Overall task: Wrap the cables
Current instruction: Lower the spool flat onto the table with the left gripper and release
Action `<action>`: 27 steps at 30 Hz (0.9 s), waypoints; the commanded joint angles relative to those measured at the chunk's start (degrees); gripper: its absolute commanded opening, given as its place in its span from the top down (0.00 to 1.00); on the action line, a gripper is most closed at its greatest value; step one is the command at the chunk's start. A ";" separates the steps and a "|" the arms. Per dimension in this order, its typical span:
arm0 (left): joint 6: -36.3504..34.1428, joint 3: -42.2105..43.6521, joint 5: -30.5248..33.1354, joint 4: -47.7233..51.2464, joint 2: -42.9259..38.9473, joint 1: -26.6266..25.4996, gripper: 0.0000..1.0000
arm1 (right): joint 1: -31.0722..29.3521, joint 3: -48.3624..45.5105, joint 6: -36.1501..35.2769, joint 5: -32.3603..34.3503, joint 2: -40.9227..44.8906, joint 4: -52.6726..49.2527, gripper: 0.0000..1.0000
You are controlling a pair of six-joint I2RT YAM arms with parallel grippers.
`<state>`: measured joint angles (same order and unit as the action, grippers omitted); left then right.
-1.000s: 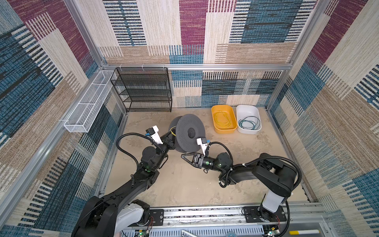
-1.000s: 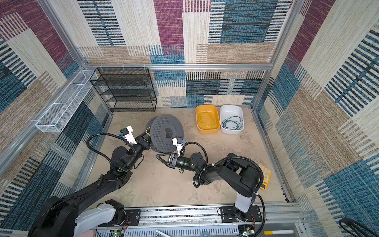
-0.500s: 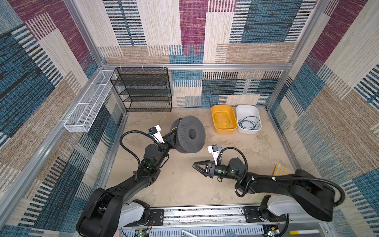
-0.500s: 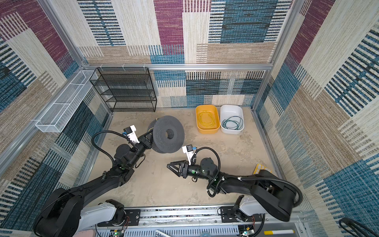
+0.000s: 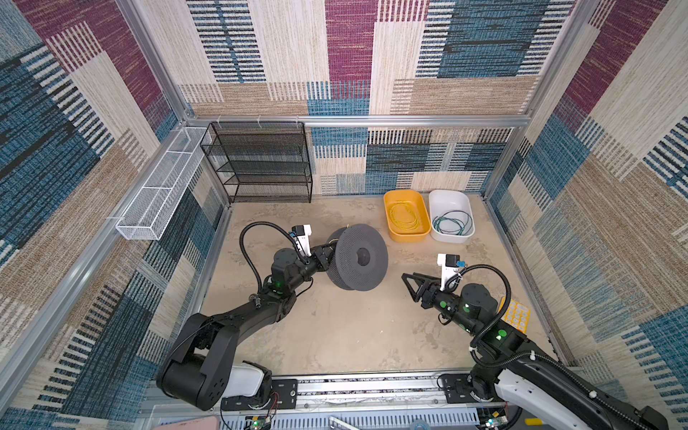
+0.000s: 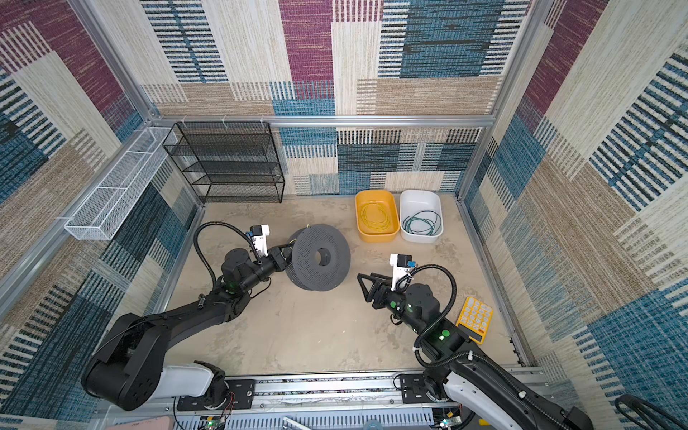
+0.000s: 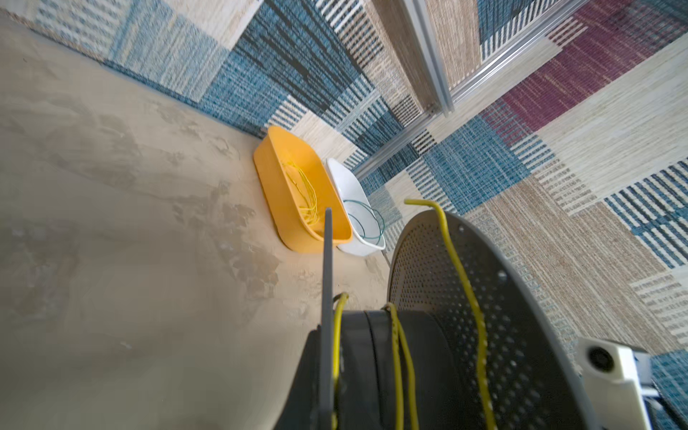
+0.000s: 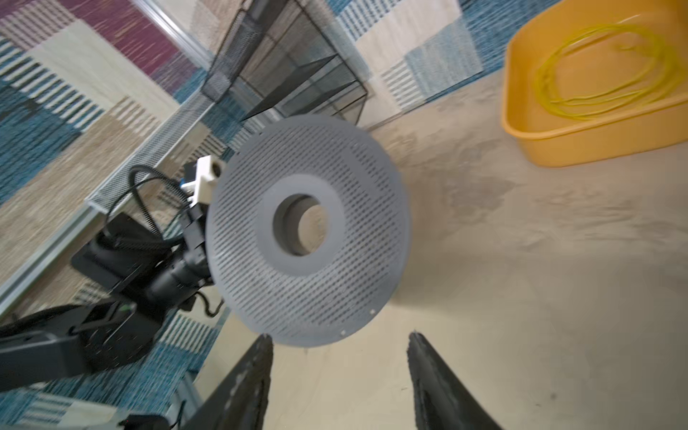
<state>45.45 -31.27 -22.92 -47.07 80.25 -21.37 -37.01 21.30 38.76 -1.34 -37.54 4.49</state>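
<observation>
Nearest us, the right claw [image 5: 408,286] hangs well above the bare table [image 5: 335,327]. Its jaws are well apart with nothing between them. Its wrist view is smeared with blur, yet the two dark fingers [image 8: 253,379] stand clearly separate. They point at the spool [image 5: 350,273], with a stretch of table between claw and spool. Beside that arm a yellow calculator [image 5: 518,316] lies flat, partly covered by the arm.

Further in, the left claw [image 5: 324,257] is pressed up against the grey spool, which it holds tilted in the air. The jaws are closed tight and look to be pinching one of the spool's discs. The fingertips are hidden behind the spool in both top views but at least one shows in the wrist picture.

A yellow cable [image 7: 398,357] makes a few turns round the spool's core, its free end poking past one disc's rim.

At the back, a yellow coil [image 5: 404,217] lies in the yellow tub [image 5: 405,237]. A green cable [image 5: 452,223] lies in the white tub [image 5: 448,201] right beside it. Whether the coil and the wound cable are one length, can't tell.

Far left are a black wire rack [image 5: 260,163] and a white mesh basket [image 5: 160,193] on the wall.
</observation>
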 commanded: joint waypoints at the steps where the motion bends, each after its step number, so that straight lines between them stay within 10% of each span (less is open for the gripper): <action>1: 4.97 -0.82 -8.91 -6.37 4.43 0.12 1.00 | 2.36 -1.04 -0.86 3.30 -3.18 3.95 0.38; 10: 11.86 -1.68 -14.78 -17.16 18.18 0.18 1.00 | 8.28 -1.64 -0.62 -0.73 -12.38 13.68 0.36; 27: -5.10 -11.08 -4.32 20.76 18.81 0.06 0.86 | 9.66 -3.55 -0.71 -2.09 -9.16 11.68 0.34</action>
<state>46.65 -41.30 -32.45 -36.14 99.44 -21.30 -27.40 17.61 38.54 -3.01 -46.87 15.18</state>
